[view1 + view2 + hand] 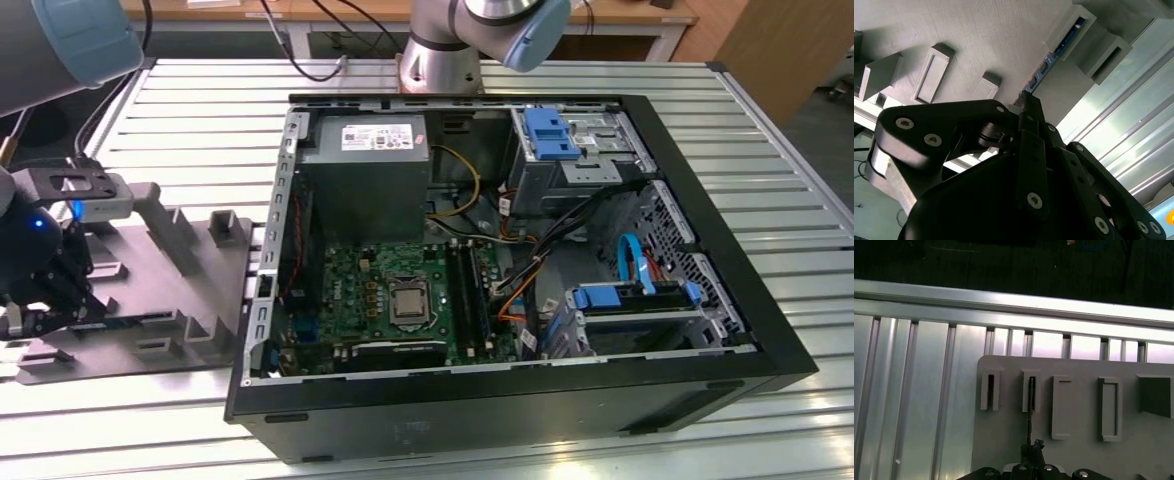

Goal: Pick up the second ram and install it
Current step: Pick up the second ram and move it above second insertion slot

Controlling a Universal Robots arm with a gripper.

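Exterior view's lower left: the gripper stands over the grey rack, just beside the case. Its jaws are pinched nearly together on the ram, which stands on edge in a rack slot. Bare table lies past the rack's rim.

surface: ribbed metal table | on it: grey slotted fixture, exterior view's left | open computer case beside it

On the surface, a computer case lies toward the exterior view's right, with the motherboard inside it. A holder lies just beside it on the exterior view's left. The second ram stands in a holder slot, with the tool at it.
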